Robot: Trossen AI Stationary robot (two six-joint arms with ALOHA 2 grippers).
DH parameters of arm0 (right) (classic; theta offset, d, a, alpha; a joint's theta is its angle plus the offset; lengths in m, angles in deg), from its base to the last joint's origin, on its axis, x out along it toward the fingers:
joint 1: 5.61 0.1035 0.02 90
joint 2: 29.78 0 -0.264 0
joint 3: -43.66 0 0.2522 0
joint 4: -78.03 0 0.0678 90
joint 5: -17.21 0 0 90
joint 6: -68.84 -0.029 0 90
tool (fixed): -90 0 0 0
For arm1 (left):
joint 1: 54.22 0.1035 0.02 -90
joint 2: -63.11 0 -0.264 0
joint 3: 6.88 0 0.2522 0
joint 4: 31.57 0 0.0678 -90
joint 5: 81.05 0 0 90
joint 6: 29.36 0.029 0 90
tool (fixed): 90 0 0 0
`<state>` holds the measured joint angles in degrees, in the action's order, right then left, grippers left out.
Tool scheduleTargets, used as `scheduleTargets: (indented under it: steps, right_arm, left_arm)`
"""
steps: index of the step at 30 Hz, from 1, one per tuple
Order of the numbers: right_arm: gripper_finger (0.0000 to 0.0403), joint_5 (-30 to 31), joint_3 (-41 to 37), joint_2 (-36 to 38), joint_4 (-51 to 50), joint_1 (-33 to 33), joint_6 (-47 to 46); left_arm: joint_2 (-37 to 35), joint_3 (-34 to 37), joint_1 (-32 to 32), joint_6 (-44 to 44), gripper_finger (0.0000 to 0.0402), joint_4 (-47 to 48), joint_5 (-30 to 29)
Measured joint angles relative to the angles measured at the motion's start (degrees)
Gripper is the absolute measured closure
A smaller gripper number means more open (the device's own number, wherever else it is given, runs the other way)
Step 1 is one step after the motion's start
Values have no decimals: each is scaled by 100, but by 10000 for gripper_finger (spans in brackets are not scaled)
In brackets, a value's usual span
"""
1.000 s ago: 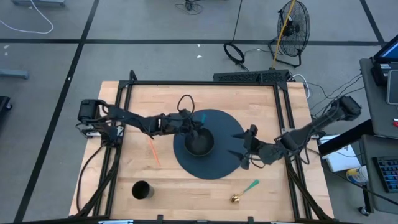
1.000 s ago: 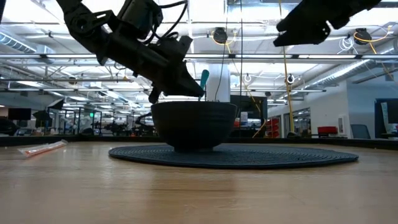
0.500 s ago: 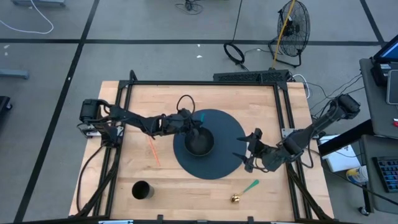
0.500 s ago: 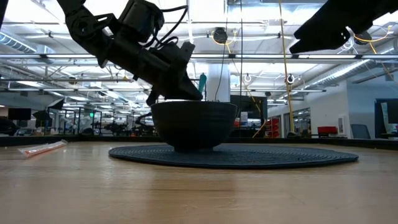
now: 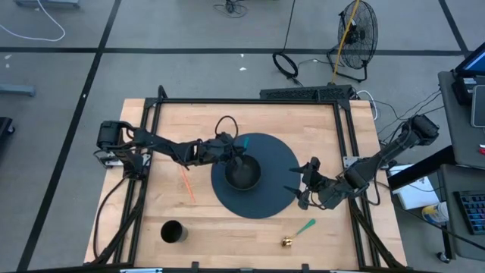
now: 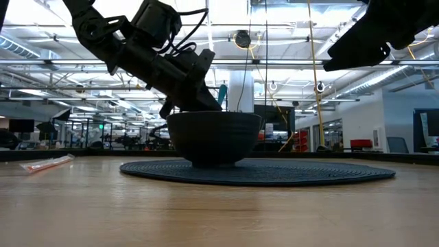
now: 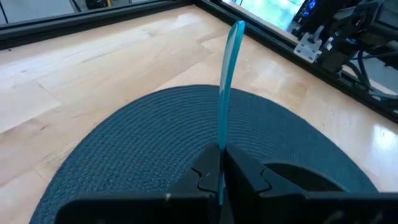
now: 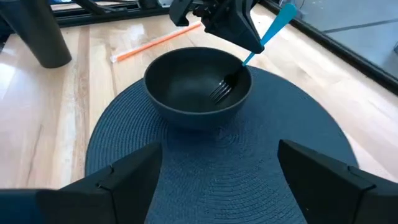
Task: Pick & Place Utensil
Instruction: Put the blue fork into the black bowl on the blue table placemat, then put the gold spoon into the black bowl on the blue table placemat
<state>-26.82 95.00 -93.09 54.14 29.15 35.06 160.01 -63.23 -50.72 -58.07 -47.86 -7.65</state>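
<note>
My left gripper (image 8: 239, 28) is clamped low on the handle of the slim fork with a teal plastic handle (image 8: 249, 50), its tines resting inside the dark round bowl (image 8: 198, 87) on the blue woven placemat (image 5: 276, 163). It looks light, stiff and somewhat slick, so gripping mid-handle suits it. My right gripper (image 5: 301, 184) hovers spread wide beside the mat.

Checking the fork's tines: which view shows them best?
The right wrist view: the fork has its tines inside the bowl, held by the left hand. The left wrist view shows only its handle; the high and low views a teal sliver.
</note>
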Motion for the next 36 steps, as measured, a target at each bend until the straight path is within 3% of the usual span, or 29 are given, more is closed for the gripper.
scheduleTargets:
  steps: [8, 11, 26, 36]
  right_arm:
    - [90, -2594, 0, -104, 4, 54, -455]
    - [90, -3054, -2, -334, 73, 188, -464]
    - [92, -3168, -4, -1201, 362, 591, -303]
    - [141, -3434, -2, -1857, 928, 926, -326]
  left_arm:
    - [0, 0, 0, -13, 351, 128, 2]
    - [0, 0, 0, -11, 350, 134, 2]
    - [-2, 1, 27, 31, 358, 154, 4]
    - [-7, 2, 104, 169, 345, 59, 147]
